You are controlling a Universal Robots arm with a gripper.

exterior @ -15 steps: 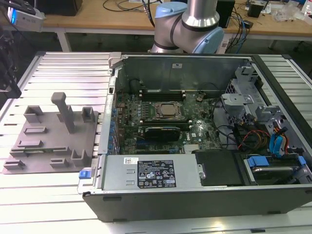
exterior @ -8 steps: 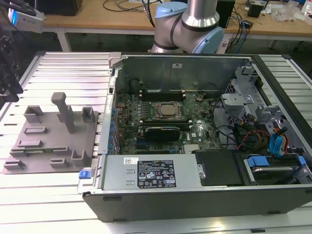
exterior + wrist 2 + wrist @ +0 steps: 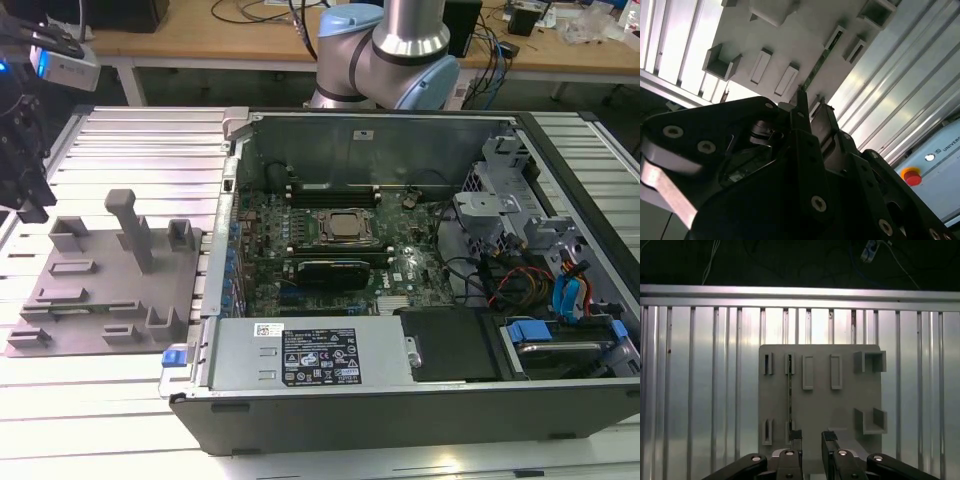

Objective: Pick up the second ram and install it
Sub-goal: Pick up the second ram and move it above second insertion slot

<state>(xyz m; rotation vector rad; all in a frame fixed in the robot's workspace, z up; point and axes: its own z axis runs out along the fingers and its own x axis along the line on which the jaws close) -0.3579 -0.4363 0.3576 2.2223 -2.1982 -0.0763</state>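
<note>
The second ram (image 3: 790,395) lies edge-on as a thin dark line in the grey tray (image 3: 850,400), held between small slot blocks. In the second wrist view the second ram (image 3: 821,60) shows as a narrow green strip on the tray (image 3: 805,30). My gripper (image 3: 811,437) hangs above the tray's near end, open, nothing between its fingers. One fingertip (image 3: 794,436) is in line with the stick's end, and the other (image 3: 829,436) is off to its side. In the exterior view the gripper (image 3: 32,205) is at the far left, above the tray (image 3: 100,300).
An open computer case (image 3: 400,400) stands on the exterior view's right of the tray, with the motherboard (image 3: 330,250), processor (image 3: 345,228) and black memory slots (image 3: 325,192) exposed. An upright grey post (image 3: 130,230) rises from the tray. The ribbed metal table (image 3: 700,390) surrounds it.
</note>
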